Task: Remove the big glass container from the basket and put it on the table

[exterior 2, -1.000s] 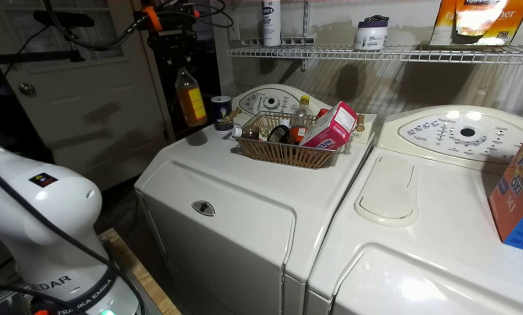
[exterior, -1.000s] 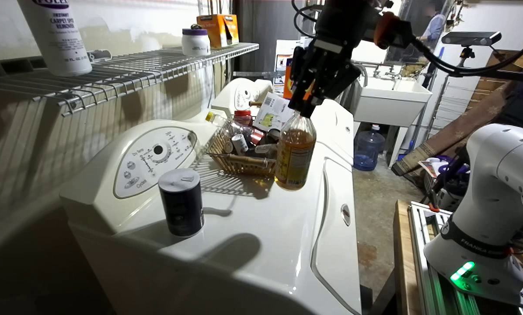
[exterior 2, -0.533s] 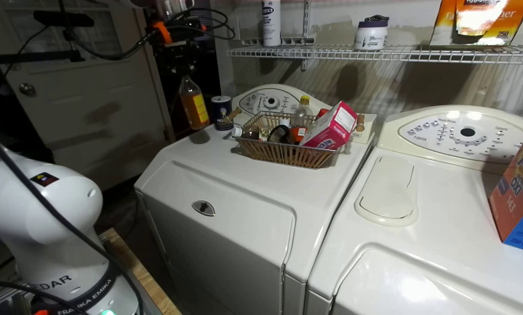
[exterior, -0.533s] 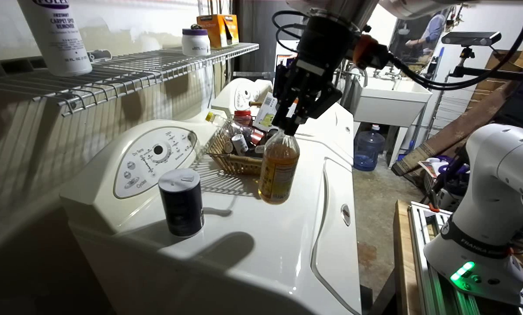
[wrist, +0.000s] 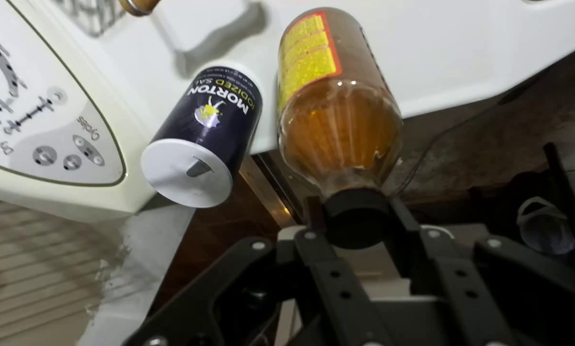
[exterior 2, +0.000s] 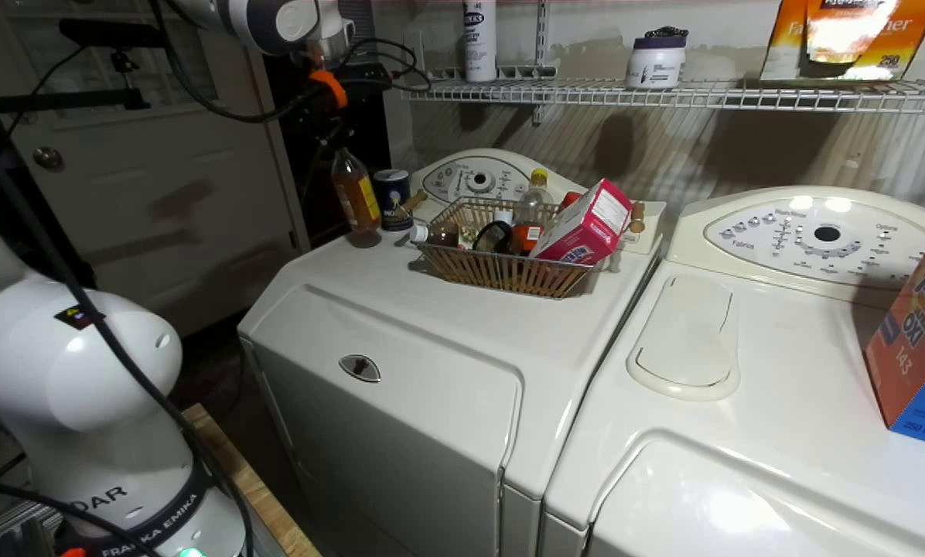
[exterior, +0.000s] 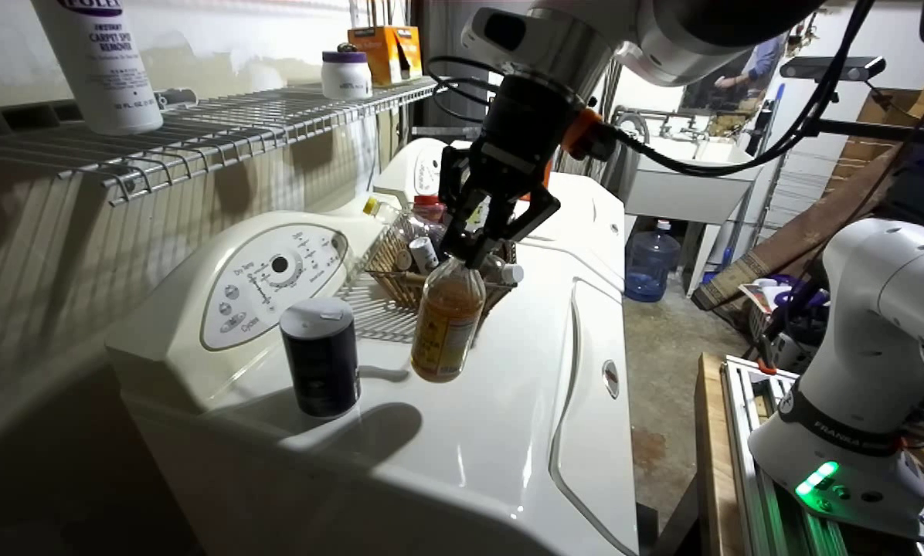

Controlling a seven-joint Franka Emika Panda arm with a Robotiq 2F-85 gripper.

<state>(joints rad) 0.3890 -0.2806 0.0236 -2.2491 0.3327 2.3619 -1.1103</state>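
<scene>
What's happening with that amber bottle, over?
Hand shut on black cap. Amber bottle tilted, out of slatted basket, over dryer top. Morton salt canister nearby, not touching.

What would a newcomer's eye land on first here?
Most likely the amber bottle, held tilted in the black gripper over the white dryer top. Next, the dark blue salt canister standing beside it, near the dial panel. In an exterior view, the bright pink box leaning in the wicker basket stands out.
</scene>
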